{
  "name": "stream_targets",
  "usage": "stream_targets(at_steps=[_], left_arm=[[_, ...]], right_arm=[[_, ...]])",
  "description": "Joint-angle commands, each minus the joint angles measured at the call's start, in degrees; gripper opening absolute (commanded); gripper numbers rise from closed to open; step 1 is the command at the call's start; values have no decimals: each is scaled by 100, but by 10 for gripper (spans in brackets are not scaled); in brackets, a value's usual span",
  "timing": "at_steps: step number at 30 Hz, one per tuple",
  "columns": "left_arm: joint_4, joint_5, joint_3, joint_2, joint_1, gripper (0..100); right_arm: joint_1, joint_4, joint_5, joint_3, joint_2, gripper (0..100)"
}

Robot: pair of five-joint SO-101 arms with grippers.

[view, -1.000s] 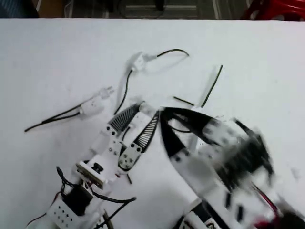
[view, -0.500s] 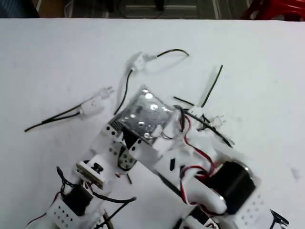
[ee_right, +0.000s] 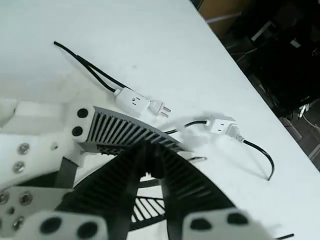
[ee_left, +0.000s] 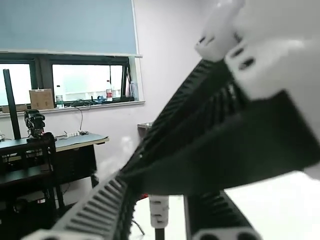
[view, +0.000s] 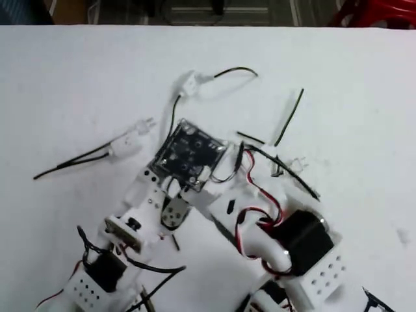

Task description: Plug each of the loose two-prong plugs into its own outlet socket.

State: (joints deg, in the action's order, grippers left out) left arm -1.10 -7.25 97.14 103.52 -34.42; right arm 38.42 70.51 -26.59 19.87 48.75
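Note:
A white two-prong plug lies on its black cord at the left of the table. Farther back rests a white socket piece with cords leaving both ends. Another small white plug lies by the right arm. My right arm's camera board covers the spot where both grippers meet. In the right wrist view my right gripper has its black fingertips together, pressed against my left gripper. Whether anything is pinched there is hidden.
A loose black-and-white cord lies at the back right of the white table. The left arm's base and the right arm's motor crowd the front edge. Beyond the table's far edge stand a dark floor and a red chair.
My right arm swung in from the right, and its camera board now covers the left gripper. Its fingers were already together a second ago and still meet. The left arm barely moved.

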Motion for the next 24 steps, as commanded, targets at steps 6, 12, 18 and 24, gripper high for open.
stream_targets(at_steps=[6,12,18,24], left_arm=[[-26,-18,-18,101,22,24],[-26,-18,-18,101,22,24],[-26,-18,-18,101,22,24],[-18,-18,-18,101,31,24]], right_arm=[[-1059,-549,-677,167,-84,20],[-1560,-637,-1029,185,-84,20],[-1798,-690,-1073,185,-48,20],[-1754,-673,-1046,53,-31,20]])
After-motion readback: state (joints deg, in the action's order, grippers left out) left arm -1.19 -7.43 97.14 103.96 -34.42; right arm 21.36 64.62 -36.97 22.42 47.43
